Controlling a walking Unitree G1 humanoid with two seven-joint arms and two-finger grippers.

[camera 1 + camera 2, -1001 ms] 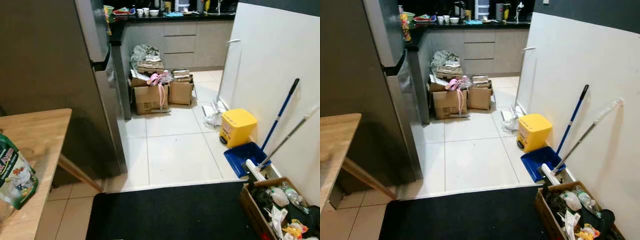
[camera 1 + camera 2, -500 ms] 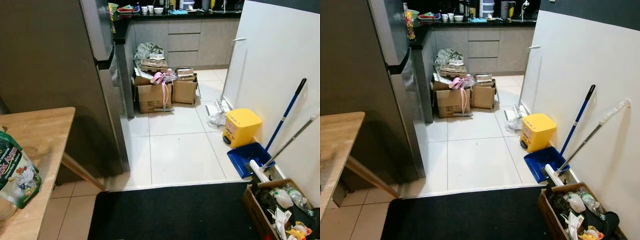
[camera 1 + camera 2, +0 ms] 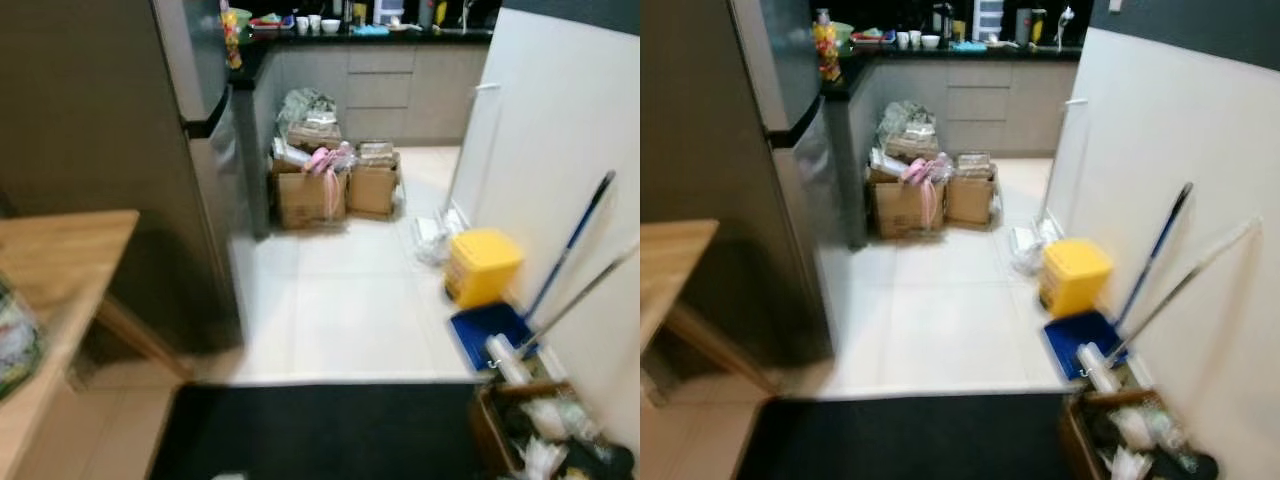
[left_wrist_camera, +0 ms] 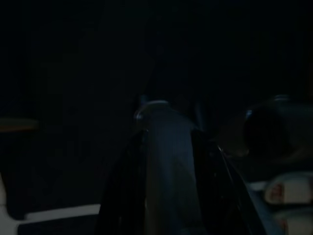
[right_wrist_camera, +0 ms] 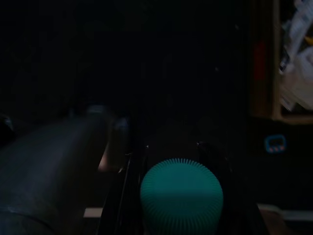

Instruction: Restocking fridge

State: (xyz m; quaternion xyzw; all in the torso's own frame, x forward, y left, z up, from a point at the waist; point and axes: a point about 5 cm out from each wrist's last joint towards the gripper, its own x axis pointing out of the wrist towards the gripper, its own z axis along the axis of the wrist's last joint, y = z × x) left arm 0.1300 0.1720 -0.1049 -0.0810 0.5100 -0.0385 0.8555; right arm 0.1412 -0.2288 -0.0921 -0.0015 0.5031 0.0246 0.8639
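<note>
A tall grey fridge (image 3: 750,170) is standing at the left, with a pale wooden table (image 3: 668,262) poking in beside it. White floor tiles (image 3: 940,320) are running back to two brown cardboard boxes (image 3: 930,198) sitting side by side below grey kitchen cabinets (image 3: 975,100). A yellow plastic bin (image 3: 1072,277) is sitting near the white wall (image 3: 1170,200), with a blue dustpan (image 3: 1080,340) just in front of it and two long handles leaning on the wall. A black mat (image 3: 910,438) is lying across the near floor. Everything is looking blurred.
</note>
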